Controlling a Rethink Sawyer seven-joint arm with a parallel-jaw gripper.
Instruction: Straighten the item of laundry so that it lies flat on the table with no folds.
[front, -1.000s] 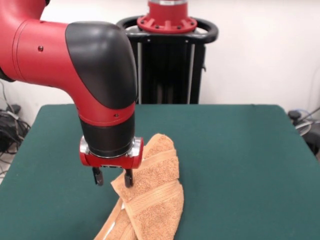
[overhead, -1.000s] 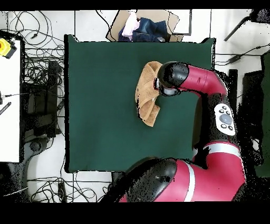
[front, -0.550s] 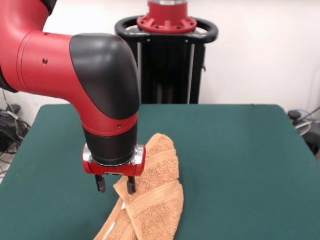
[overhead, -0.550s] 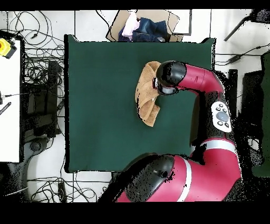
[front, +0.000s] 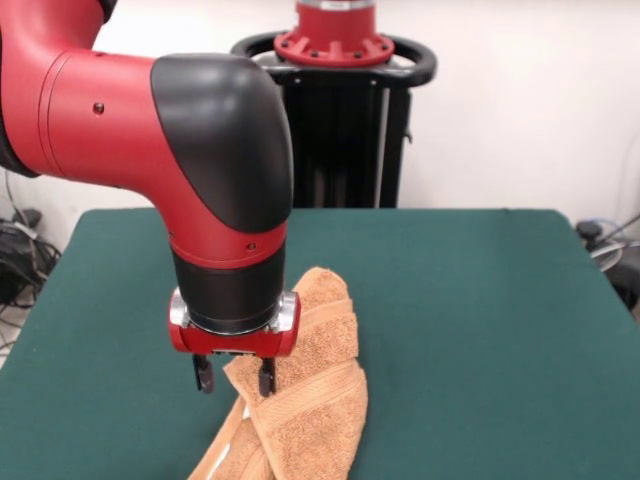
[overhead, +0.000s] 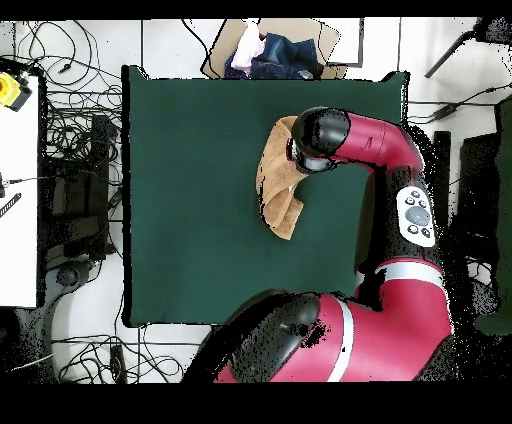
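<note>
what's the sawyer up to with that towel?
It's working on flattening the orange-tan towel, which lies folded over on itself in a long bunched strip on the green table. The gripper is low at a folded corner on the towel's edge, fingers open and straddling that corner: one tip over the cloth, the other over the table beside it. Nothing is pinched yet, and the towel is far from flat.

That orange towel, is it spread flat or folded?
Folded. The towel lies bunched in a narrow strip, layers crossing over each other.
</note>
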